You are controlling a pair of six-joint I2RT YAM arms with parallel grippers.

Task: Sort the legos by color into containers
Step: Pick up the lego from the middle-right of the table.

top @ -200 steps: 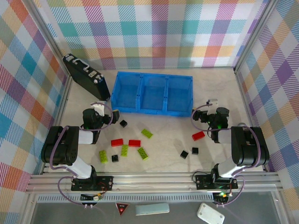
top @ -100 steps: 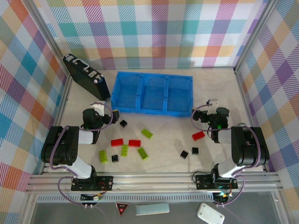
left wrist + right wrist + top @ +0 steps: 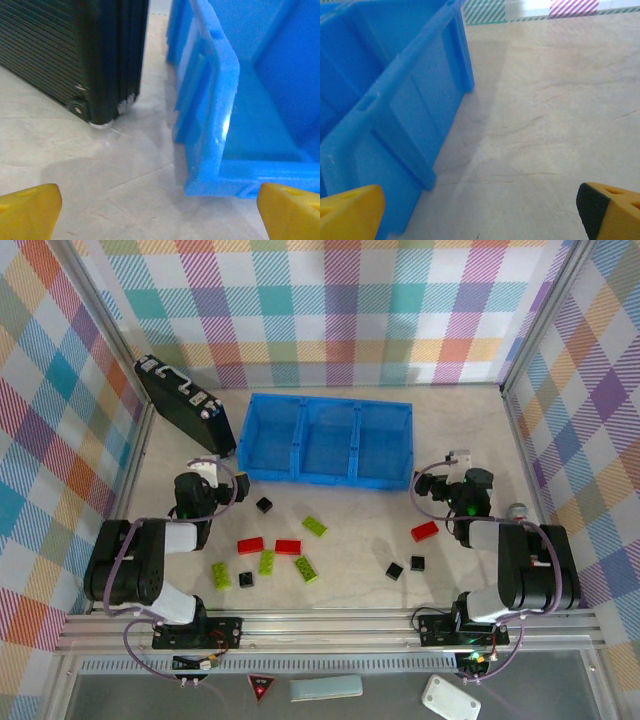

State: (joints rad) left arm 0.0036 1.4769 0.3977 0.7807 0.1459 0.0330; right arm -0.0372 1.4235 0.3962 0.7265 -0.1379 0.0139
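Enclosing marbled tabletop (image 3: 360, 515) (beige), plaid walls (image 3: 330, 310)

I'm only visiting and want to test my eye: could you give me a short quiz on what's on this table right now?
1. How many red bricks lie on the table?
2. Where does the black case stand relative to the blue tray? A) to its left B) to its right C) inside it
3. True or false: the tray already holds some bricks.

Key: 1. Three. 2. A. 3. False; all three compartments are empty.
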